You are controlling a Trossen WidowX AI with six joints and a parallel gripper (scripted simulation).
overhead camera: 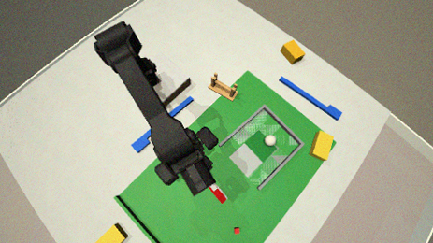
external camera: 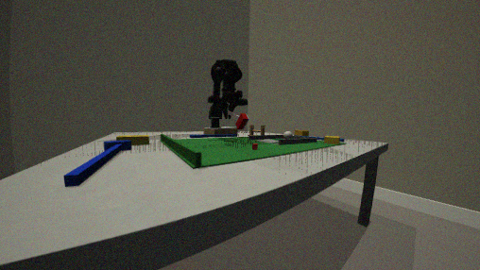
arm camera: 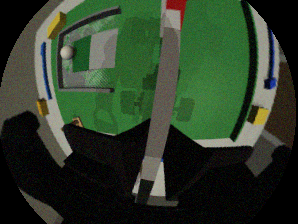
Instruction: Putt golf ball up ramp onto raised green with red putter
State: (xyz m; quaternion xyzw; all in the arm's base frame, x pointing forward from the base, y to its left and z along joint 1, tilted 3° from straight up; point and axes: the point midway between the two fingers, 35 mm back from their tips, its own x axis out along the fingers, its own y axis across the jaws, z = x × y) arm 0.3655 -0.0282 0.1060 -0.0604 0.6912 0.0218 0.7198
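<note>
The arm [overhead camera: 141, 92] is matt black all over, built of blocky, box-like links with slightly bevelled edges and a squarish housing at its far end, and rounded, drum-shaped joint housings bulge from its sides, one by the upper link and two more low down by the wrist. The gripper [overhead camera: 199, 176] is the same flat black, a chunky rectangular body that narrows to short, square-cut fingers. From the wrist camera its housing shows only as a dark, angular mass across the bottom, with no cables, screws or markings to be made out
</note>
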